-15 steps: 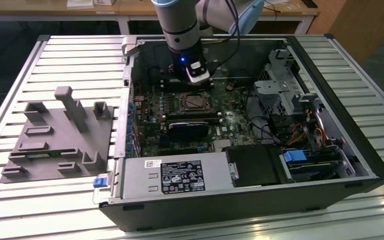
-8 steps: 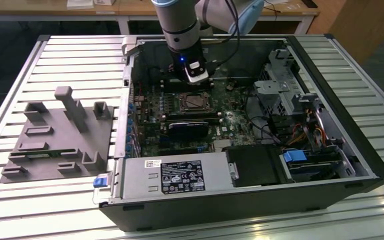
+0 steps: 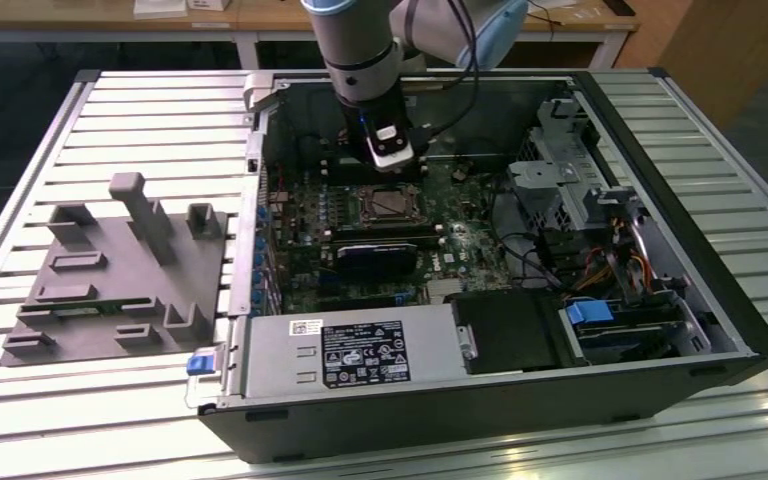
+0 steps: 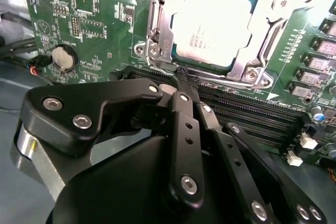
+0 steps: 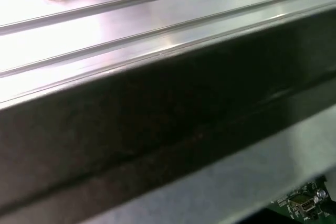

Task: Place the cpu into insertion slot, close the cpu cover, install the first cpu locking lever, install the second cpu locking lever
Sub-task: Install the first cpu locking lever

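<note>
Right, the cpu (image 4: 210,24) lies seated under the lowered cpu cover (image 4: 159,20); my claw (image 4: 181,80) is pinched shut, nothing visibly in it, tips just beside the cover's edge; I'd judge the locking step wants a slow, square push, no skidding sideways.

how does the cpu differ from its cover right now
The cpu is a solid pale square; the cover is an open metal frame. The cpu lies underneath, showing through the middle; the cover sits on top, around its edges. Both are silvery and lie flat.
</note>
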`<move>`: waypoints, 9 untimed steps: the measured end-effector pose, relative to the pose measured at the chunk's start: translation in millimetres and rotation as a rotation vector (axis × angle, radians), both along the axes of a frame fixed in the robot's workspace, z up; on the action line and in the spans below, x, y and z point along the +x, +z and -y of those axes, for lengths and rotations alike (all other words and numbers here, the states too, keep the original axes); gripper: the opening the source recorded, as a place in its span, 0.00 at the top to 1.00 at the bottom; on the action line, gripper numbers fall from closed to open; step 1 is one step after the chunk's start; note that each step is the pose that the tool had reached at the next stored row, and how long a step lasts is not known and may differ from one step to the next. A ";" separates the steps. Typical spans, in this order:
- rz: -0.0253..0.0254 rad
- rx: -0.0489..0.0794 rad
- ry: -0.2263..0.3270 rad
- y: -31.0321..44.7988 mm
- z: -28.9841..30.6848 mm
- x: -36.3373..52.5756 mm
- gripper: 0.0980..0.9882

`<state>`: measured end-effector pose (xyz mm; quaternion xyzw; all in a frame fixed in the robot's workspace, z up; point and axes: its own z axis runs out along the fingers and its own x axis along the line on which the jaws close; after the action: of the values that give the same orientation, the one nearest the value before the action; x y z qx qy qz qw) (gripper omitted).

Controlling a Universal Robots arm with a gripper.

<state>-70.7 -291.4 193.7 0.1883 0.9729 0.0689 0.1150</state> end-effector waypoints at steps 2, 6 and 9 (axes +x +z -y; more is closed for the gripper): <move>0.0000 -0.002 -0.011 -0.8 0.0 0.0 1.00; -0.0003 -0.003 -0.023 -2.0 -0.1 0.1 1.00; -0.0002 -0.002 -0.023 -2.3 -0.1 0.0 1.00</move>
<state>-70.7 -291.3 191.4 0.1995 0.9707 0.0667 0.1158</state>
